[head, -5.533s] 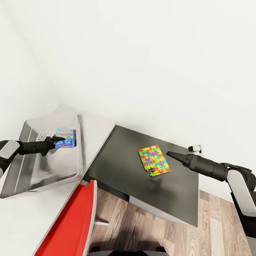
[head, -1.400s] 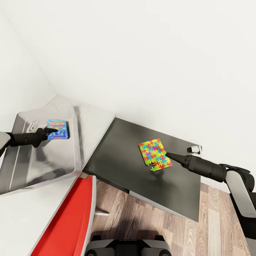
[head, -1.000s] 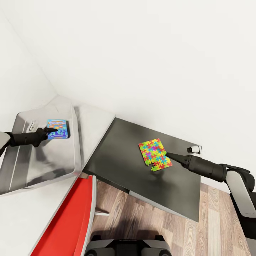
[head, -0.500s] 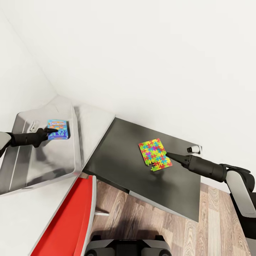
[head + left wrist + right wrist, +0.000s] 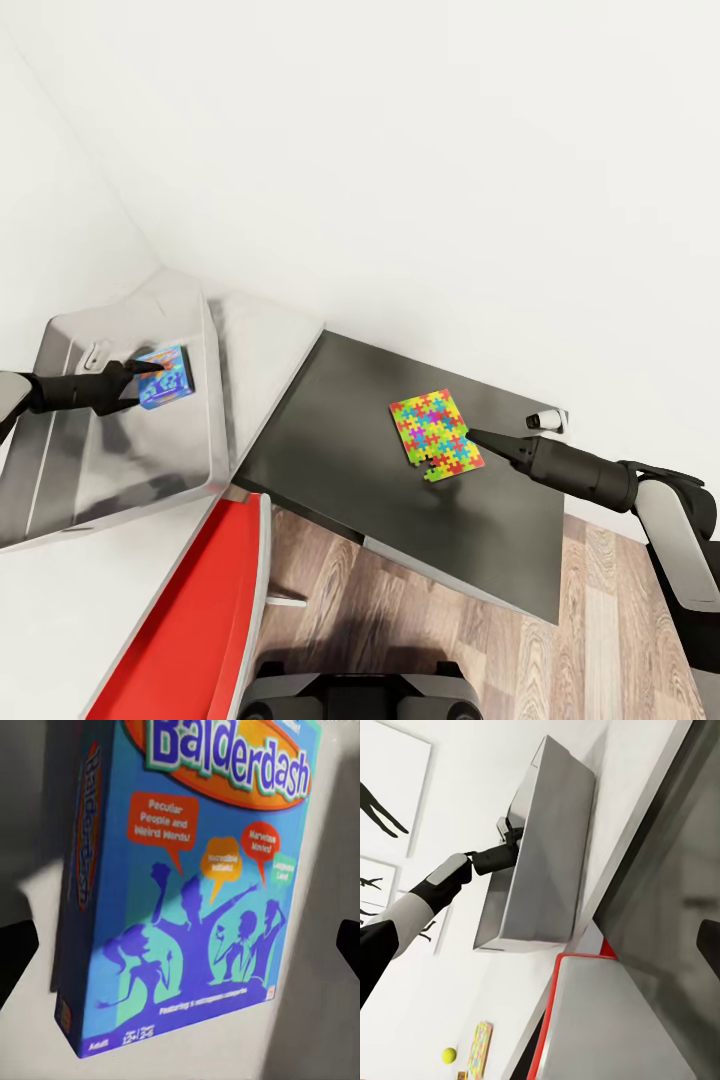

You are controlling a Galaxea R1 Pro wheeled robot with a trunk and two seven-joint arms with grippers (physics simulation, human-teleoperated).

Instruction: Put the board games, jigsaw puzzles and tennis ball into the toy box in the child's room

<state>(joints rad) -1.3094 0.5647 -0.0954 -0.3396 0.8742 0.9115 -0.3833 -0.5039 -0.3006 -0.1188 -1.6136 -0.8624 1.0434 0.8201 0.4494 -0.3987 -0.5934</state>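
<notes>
1. The blue board game (image 5: 163,377) is seen tilted inside the toy box (image 5: 60,480) at the left of the head view, printed "Balderdash" in the left wrist view (image 5: 202,885).
2. The left gripper (image 5: 150,378) is placed at the box's edge, jaws spread wide to either side of it, released.
3. A jigsaw puzzle (image 5: 436,434) is laid flat on the dark lower surface (image 5: 350,470), centre right.
4. The right gripper (image 5: 472,435) is held in the air above the table, clear of the puzzle; its jaws' state cannot be told.
5. In the right wrist view, a tennis ball (image 5: 449,1055) and a second puzzle (image 5: 479,1049) are seen at lower left.

A red chair (image 5: 205,620) stands on the wood-plank floor (image 5: 420,640).
</notes>
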